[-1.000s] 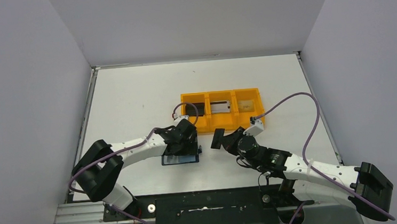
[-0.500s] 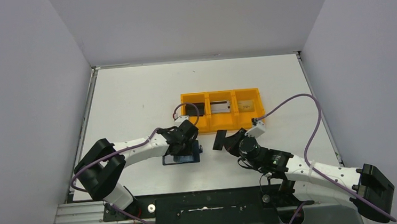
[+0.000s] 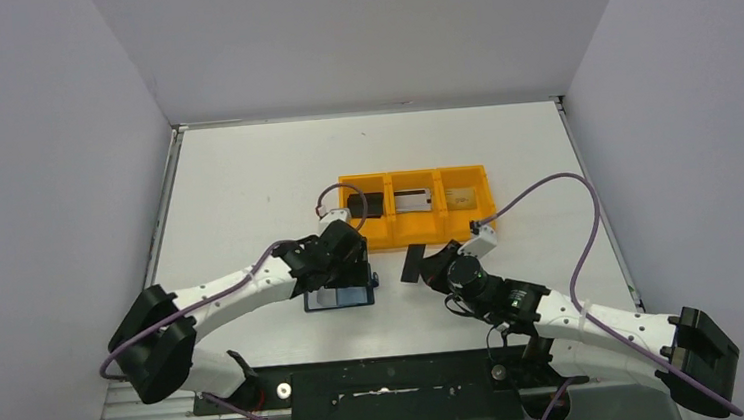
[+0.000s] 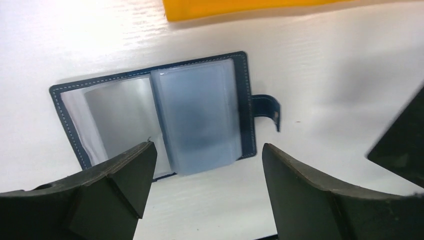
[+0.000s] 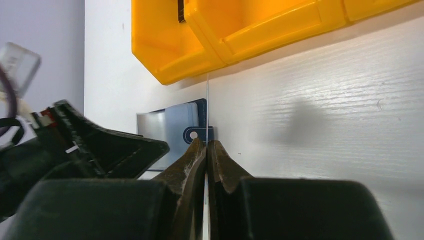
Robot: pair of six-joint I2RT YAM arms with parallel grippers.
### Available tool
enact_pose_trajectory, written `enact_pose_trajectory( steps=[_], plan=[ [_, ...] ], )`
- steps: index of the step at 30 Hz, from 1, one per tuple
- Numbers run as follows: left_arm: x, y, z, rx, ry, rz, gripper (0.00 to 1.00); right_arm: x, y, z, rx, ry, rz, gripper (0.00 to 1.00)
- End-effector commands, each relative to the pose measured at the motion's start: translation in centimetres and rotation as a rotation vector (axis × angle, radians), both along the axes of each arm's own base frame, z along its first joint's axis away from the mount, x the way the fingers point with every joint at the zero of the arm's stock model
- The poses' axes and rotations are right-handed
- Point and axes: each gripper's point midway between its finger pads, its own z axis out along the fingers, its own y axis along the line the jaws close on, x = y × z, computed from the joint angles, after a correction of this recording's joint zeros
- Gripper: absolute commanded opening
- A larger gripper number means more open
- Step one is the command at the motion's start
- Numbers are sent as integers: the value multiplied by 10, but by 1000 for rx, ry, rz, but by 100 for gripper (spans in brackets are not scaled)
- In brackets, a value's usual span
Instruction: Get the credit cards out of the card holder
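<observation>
Left arm (image 3: 224,292) stretching low toward 2 o'clock. Left gripper (image 3: 341,278) pointing down, fingers (image 4: 125,175) spreading wide apart, holding nothing. Right arm (image 3: 577,319) stretching low toward 10 o'clock. Right gripper (image 3: 426,263) squeezing tight, pinching thin black card (image 3: 412,262) between fingertips.

Four credit cards (image 3: 373,206) (image 3: 414,203) (image 3: 461,198) (image 3: 411,263) — one card holder (image 3: 340,298), one tray (image 3: 420,234).

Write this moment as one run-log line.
left tool: open over wallet | right tool: shut on black card | wallet: lying open
</observation>
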Motion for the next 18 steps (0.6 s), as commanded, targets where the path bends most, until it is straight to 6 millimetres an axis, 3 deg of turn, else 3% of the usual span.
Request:
enact_pose_trajectory(
  steps=[1,6,9,14,18],
  plan=[
    [8,7,40,-95,-81,14,79,13,3,35,4,-90,-17,0],
    [21,45,57,-162,-113,88,84,15,7,45,-12,-125,14,0],
    [27,69,78,-183,-169,126,88,16,10,50,-21,-153,32,0],
    [30,107,103,-146,-261,180,92,23,17,67,-72,-222,81,0],
    [31,121,119,-139,-339,223,94,28,24,76,-130,-249,115,0]
  ],
)
